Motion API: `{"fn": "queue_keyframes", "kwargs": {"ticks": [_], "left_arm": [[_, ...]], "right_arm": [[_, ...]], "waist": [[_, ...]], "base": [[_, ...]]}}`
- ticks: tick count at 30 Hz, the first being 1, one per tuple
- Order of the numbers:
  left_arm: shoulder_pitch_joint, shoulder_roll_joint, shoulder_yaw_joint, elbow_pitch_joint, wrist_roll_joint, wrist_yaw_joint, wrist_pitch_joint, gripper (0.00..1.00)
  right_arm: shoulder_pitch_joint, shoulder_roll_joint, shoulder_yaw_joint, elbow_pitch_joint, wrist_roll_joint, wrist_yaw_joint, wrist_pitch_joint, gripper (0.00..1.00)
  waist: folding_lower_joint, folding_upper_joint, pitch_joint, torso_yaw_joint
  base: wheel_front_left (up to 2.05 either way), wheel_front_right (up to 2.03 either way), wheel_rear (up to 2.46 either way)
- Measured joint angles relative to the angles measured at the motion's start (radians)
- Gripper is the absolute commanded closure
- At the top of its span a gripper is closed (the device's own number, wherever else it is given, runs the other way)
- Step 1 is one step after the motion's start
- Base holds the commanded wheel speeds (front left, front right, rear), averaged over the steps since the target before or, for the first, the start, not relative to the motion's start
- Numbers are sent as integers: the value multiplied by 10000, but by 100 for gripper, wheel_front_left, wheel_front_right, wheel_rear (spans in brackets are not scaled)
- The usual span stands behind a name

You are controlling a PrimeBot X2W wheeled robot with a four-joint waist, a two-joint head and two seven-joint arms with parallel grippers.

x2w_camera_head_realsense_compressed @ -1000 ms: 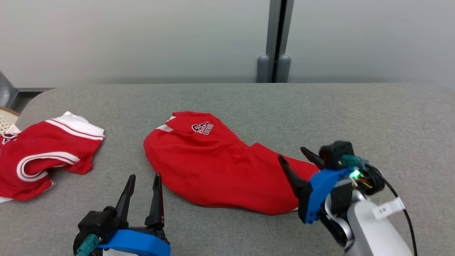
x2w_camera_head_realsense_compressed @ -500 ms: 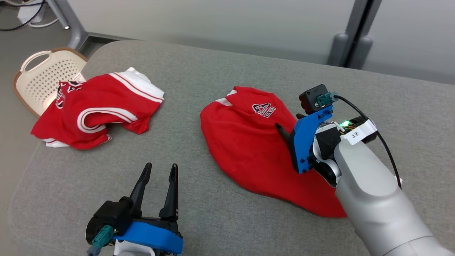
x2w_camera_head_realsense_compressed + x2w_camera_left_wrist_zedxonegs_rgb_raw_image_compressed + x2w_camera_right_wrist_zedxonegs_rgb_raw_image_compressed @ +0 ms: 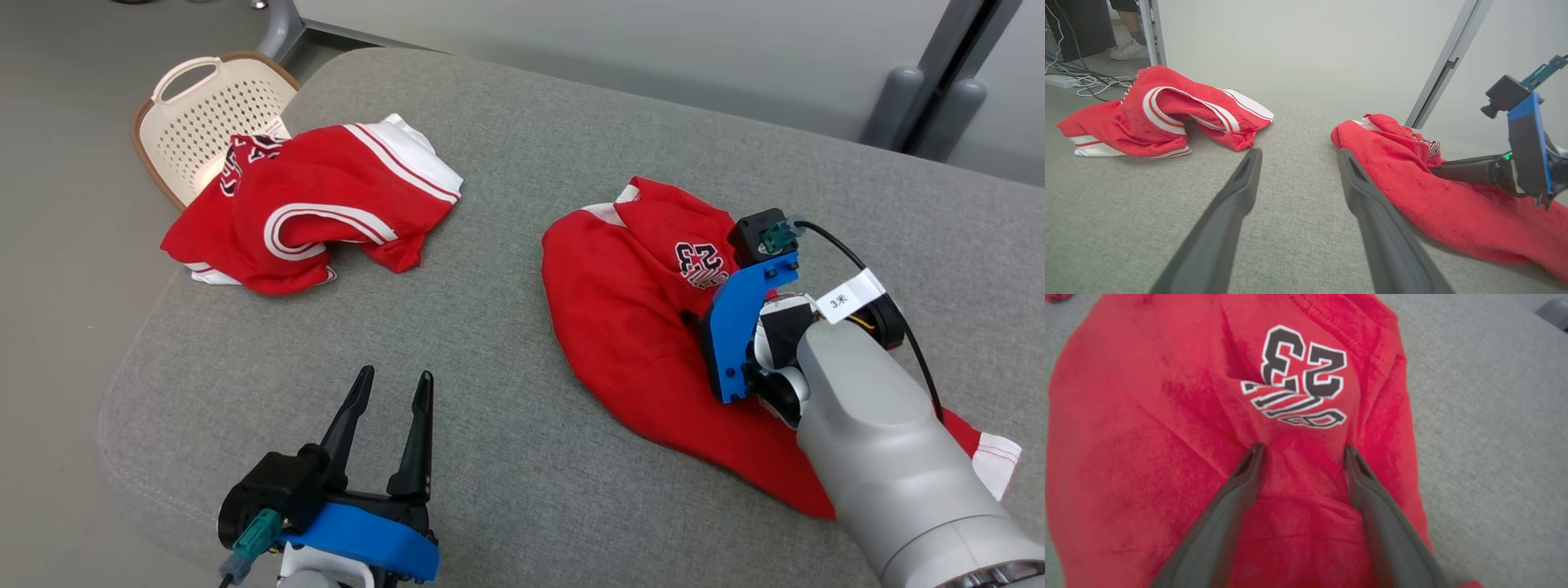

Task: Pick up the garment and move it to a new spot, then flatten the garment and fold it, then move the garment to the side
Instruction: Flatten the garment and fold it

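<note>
Garment (image 3: 629,327), red, lies crumpled centre-right of the head frame on the grey cushion (image 3: 506,457), right claw (image 3: 1301,451) wide with tips at the cloth below the number print (image 3: 1302,375): pinch one raised fold deeply, then lift; left claw (image 3: 392,384) wide, lower left.

The red jersey (image 3: 1147,465) at the middle right of the head view bears a black, white-edged number 23 (image 3: 1304,361), seen upside down in the right wrist view, with slanted lettering (image 3: 1294,410) beside it that cannot be read. A white tag (image 3: 849,296) at the wrist of the right arm (image 3: 882,441) reads "3米". The other red jersey (image 3: 310,220), upper left, carries dark letters (image 3: 231,167), unreadable
</note>
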Motion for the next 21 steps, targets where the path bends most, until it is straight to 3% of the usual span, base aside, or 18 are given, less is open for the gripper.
{"fn": "queue_keyframes", "kwargs": {"ticks": [1, 2, 3, 4, 5, 13, 21], "left_arm": [[4, -2, -2, 15, 0, -6, 0, 0], [19, 0, -2, 29, 2, -13, 0, 0], [43, 0, -6, 44, 10, -13, 0, 0], [56, 6, -6, 67, 13, -15, 0, 0], [57, 6, -10, 75, 13, -15, 0, 0], [127, 59, 209, 50, -2, 33, 0, 0], [253, 119, 226, -12, 2, 46, 0, 0]], "right_arm": [[-49, -10, 2, 163, -42, 0, 17, 0], [-84, -19, 4, 314, -73, 0, 94, 19], [-110, -27, 8, 435, -88, 0, 102, 60], [-134, -29, 8, 529, -104, 0, 92, 95], [-175, -35, -48, 619, -98, 2, 54, 100], [-833, -159, -892, 752, 130, 2, -1072, 100], [-1081, -1509, -2291, 1149, -393, 0, -1941, 100]], "waist": [[0, 0, -21, 25], [0, 0, -45, 47], [-1, 0, -65, 67], [0, 0, -80, 84], [-1, 0, -86, 95], [-1, 0, -190, -249], [-2, 0, -592, -910]], "base": [[0, 0, 0], [0, 0, 0], [0, 0, 0], [0, 0, 0], [0, 0, 0], [0, 0, 0], [0, 0, 0]]}}
